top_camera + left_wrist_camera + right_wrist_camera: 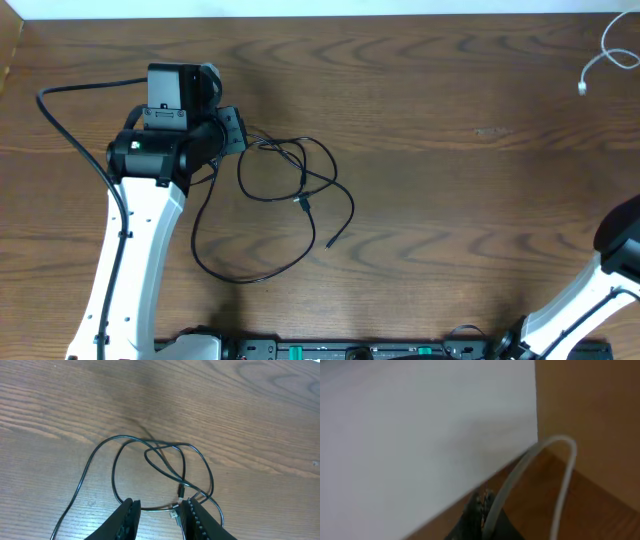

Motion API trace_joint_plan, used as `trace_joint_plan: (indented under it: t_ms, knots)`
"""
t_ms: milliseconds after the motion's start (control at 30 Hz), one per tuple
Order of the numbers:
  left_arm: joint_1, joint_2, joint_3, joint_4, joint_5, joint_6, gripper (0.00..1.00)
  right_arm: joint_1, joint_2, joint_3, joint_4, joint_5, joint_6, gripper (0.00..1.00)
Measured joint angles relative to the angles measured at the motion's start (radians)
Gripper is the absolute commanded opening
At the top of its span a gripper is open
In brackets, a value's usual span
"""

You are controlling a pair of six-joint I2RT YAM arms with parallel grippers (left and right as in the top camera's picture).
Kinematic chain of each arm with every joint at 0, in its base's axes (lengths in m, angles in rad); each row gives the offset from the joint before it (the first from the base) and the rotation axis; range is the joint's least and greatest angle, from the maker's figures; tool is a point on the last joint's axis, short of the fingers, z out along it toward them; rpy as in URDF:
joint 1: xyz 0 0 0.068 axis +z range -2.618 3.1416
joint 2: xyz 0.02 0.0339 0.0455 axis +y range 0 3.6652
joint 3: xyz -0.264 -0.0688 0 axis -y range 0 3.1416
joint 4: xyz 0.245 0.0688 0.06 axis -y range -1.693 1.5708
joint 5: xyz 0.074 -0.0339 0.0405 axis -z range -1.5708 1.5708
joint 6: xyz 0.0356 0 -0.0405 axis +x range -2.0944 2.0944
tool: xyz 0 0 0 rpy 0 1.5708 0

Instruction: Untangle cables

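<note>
My left pincer is held well above the brown wood-grain desk, in its left half and closer to the far edge than the near one. The jaws are partly open, holding nothing. Below them, the thin black cord lies loose on the desk in several overlapping loops. In my wrist view, one loop runs across the gap between my two fingers, and a small connector plug sits there too, just inside my right-hand finger. From above, the cord's long tail sweeps toward the near edge and curls back, and one free end points toward the middle of the desk.

Over to my right pincer, and its own camera is blurry here. The dark fingers look pressed together on the thin white cord, which rises from between them, arches over and drops again, though I can't be fully sure of the pinch. Behind it is a pale wall. From above, that white cord is up at the far right corner of the desk, its small white plug hanging toward the near side, well apart from the black one.
</note>
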Motion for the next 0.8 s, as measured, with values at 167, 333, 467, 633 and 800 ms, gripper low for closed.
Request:
trace_joint_plan:
  t_ms: [167, 333, 467, 633, 800]
  knots:
    - [0.000, 0.001, 0.000, 0.002, 0.000, 0.000, 0.32, 0.005, 0.140, 0.000, -0.062, 0.006, -0.049, 0.99]
    - [0.000, 0.001, 0.000, 0.002, 0.000, 0.000, 0.31, 0.005, 0.164, -0.009, -0.161, -0.001, -0.068, 0.99]
    - [0.000, 0.002, 0.000, 0.002, 0.001, 0.000, 0.32, 0.006, 0.122, -0.008, -0.312, -0.068, -0.074, 0.99]
    - [0.000, 0.002, 0.000, -0.005, 0.027, 0.000, 0.32, 0.021, 0.008, -0.008, -0.597, -0.366, -0.153, 0.99]
    - [-0.010, 0.012, 0.000, -0.051, 0.084, -0.001, 0.32, 0.145, -0.048, -0.003, -0.833, -0.663, -0.275, 0.99]
